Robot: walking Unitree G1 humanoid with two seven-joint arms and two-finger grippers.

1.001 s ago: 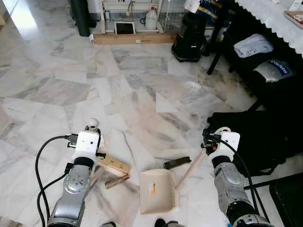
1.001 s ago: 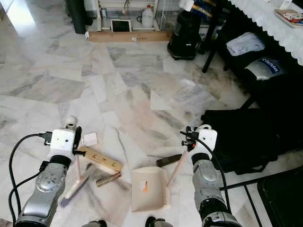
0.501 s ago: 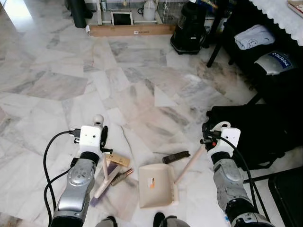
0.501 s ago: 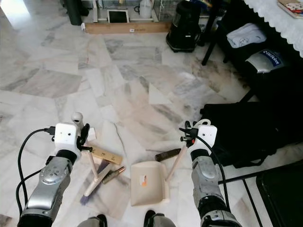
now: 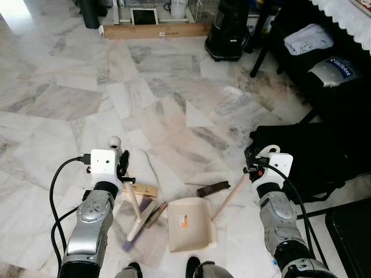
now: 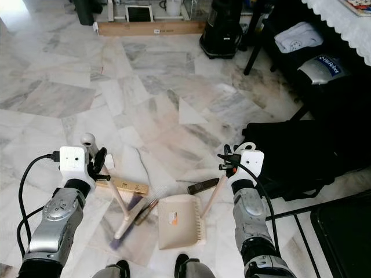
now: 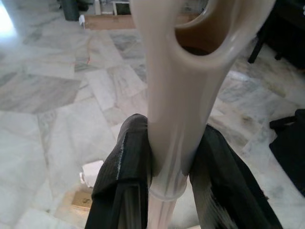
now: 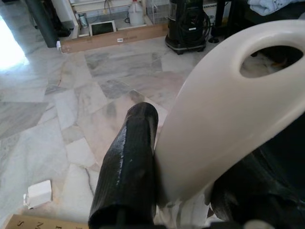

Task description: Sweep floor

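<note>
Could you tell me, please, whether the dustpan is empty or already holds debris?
Empty, as far as it shows: the dustpan lies flat on the floor, its tray plain beige apart from a small label, with no debris visible inside.

Both arms are silver-grey metal with ribbed, rounded joint housings. Each wrist carries a white box-shaped camera module; the small white knob above the left one is the end of the broom handle held in that gripper. Black cables loop from each module back along the forearm, as on the right arm. Fingers are matte black, broad and slightly textured.
</note>
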